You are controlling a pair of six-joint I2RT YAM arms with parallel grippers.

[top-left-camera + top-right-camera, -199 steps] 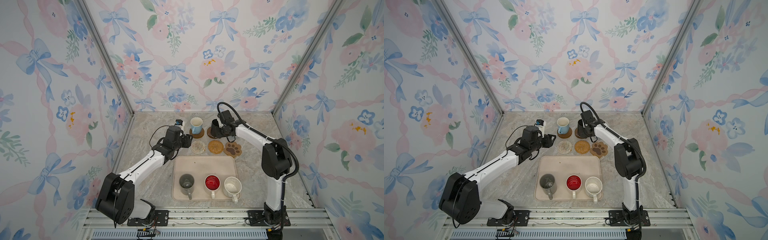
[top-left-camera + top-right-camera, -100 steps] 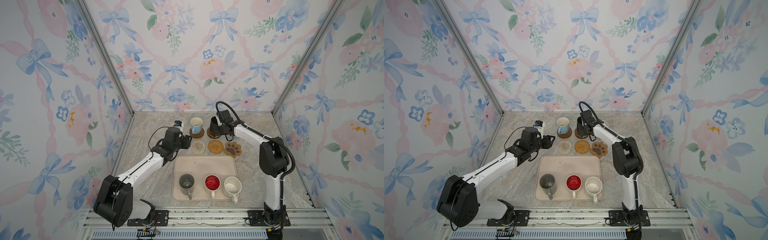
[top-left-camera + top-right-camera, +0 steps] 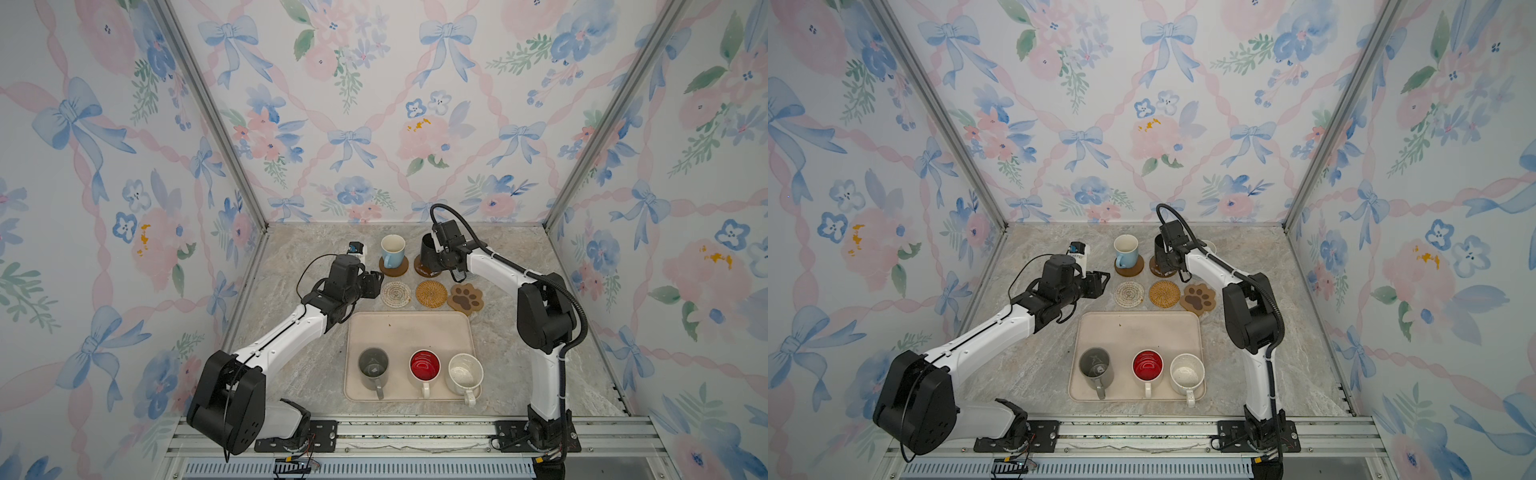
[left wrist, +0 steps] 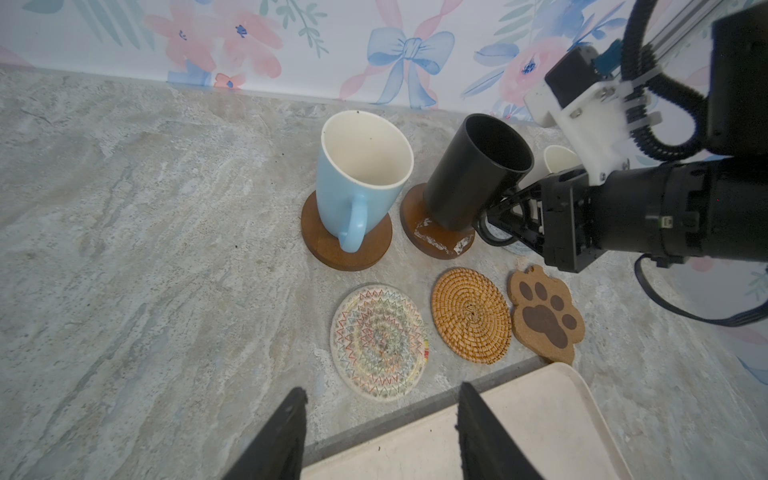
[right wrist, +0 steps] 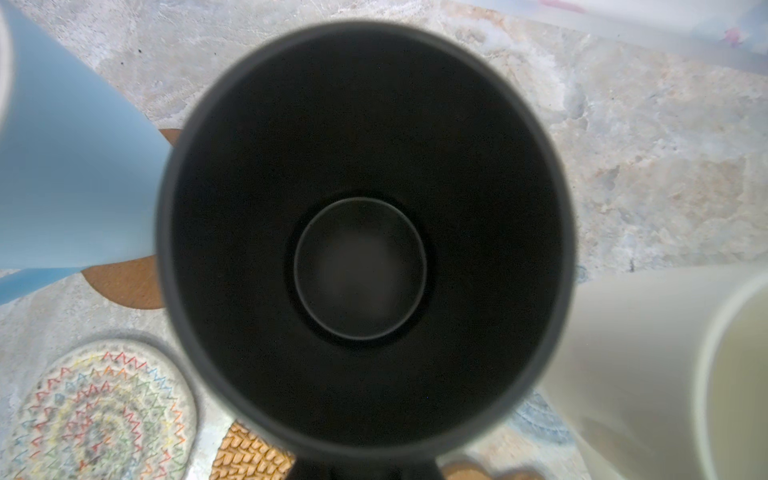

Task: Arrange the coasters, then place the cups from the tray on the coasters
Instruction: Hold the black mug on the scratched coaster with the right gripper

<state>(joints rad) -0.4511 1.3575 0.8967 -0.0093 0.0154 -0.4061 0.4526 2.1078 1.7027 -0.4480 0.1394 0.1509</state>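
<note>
black mug (image 3: 432, 257) just above its coaster, right gripper (image 4: 505, 208) at the handle

black mug is held just above the glossy dark-brown disc (image 4: 432, 241) in the back row, the right gripper clamped on its handle. just beside it the light blue mug (image 3: 392, 249) sits on the plain brown disc (image 3: 399, 271). left gripper (image 4: 382, 390) hangs with jaws apart over the tray's (image 3: 409, 332) far edge, near the cream crochet round (image 3: 395, 294). grey mug (image 3: 373, 368), red-lined mug (image 3: 424, 365) and speckled mug (image 3: 464, 372) stand in the tray
</note>
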